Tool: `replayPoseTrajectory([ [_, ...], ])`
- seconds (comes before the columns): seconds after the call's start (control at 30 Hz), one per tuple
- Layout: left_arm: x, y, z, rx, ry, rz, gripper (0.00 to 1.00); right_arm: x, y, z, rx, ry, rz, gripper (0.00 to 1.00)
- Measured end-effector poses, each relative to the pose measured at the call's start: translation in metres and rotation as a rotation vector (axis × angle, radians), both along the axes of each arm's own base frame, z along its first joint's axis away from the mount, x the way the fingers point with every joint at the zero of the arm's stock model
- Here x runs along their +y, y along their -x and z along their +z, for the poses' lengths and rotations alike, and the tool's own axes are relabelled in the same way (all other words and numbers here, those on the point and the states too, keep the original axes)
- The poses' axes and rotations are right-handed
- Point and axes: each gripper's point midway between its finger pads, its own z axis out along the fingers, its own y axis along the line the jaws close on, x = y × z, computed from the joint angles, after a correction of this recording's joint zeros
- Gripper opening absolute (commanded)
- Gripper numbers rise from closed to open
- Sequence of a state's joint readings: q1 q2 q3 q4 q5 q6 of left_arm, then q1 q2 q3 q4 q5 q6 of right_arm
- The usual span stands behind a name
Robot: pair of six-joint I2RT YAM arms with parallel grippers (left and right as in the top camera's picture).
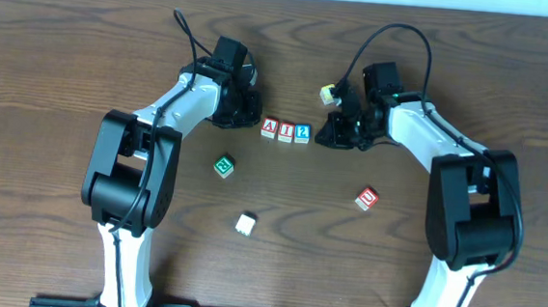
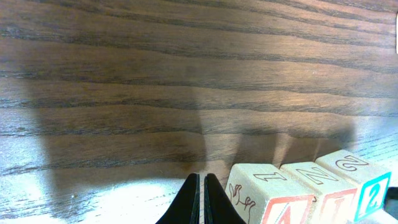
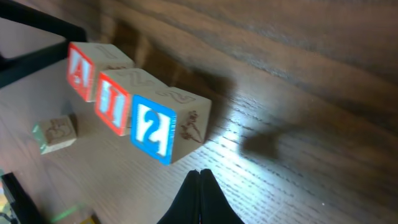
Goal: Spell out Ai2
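Observation:
Three wooden letter blocks stand touching in a row at the table's middle: a red A block (image 1: 269,128), a red I block (image 1: 285,130) and a blue 2 block (image 1: 302,132). In the right wrist view they read A (image 3: 79,70), I (image 3: 113,102), 2 (image 3: 155,127). They also show in the left wrist view: A (image 2: 261,199), I (image 2: 323,198), 2 (image 2: 371,193). My left gripper (image 2: 200,183) is shut and empty just left of the A block. My right gripper (image 3: 199,177) is shut and empty just right of the 2 block.
A green block (image 1: 224,165) lies left of centre, also in the right wrist view (image 3: 56,132). A plain white block (image 1: 245,223) lies nearer the front. A red block (image 1: 367,199) lies at the right. Both arms reach in from the front edge.

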State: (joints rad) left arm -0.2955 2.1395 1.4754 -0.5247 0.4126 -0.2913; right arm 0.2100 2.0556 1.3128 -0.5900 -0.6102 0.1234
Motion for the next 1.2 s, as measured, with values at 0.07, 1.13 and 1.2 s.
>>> replayPoseTrajectory([
  [0.07, 0.000, 0.000, 0.000, 0.000, 0.000, 0.000, 0.06, 0.000, 0.001, -0.005, 0.015, 0.001, -0.002, 0.01],
  [1.13, -0.008, 0.010, 0.000, 0.033, 0.016, -0.021, 0.06, 0.017, -0.003, -0.011, 0.025, -0.057, -0.014, 0.01],
  [1.2, -0.008, 0.011, 0.000, 0.034, 0.016, -0.022, 0.06, 0.018, -0.002, -0.011, 0.027, -0.060, -0.013, 0.01],
])
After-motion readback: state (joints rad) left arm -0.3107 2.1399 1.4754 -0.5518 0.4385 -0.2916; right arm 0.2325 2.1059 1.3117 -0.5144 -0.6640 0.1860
